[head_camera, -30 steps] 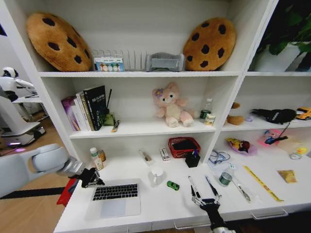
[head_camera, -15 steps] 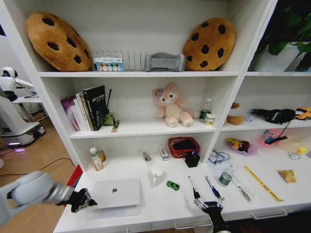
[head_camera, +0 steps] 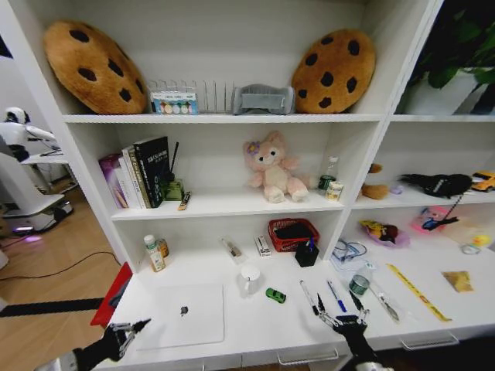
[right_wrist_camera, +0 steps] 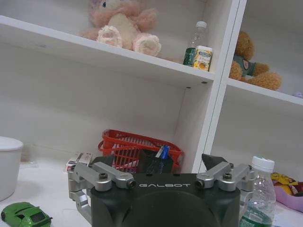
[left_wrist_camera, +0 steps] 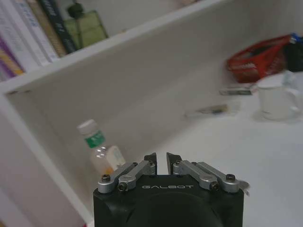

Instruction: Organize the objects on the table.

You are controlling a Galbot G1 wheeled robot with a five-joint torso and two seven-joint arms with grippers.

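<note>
The silver laptop (head_camera: 186, 313) lies closed at the front left of the white table (head_camera: 255, 328). The tiny green toy car (head_camera: 274, 294) (right_wrist_camera: 24, 215) sits right of it. Further right lie a black pen (head_camera: 308, 295) and a blue pen (head_camera: 336, 295). My left gripper (head_camera: 130, 331) (left_wrist_camera: 161, 158) hangs off the front left edge beside the laptop, shut on nothing. My right gripper (head_camera: 340, 315) (right_wrist_camera: 157, 163) hovers at the front edge just before the two pens, open and empty.
A white mug (head_camera: 250, 278) stands behind the car. A red basket (head_camera: 292, 233), black pen holder (head_camera: 307, 253) and small bottle (head_camera: 152, 253) line the back. A green-labelled bottle (head_camera: 358, 284) and yellow ruler (head_camera: 418, 292) lie to the right. A red folder (head_camera: 114, 294) leans at the left end.
The laptop's lid went from open to closed. My left arm then drew back to the front left edge. My right gripper shifted a little to the right.
</note>
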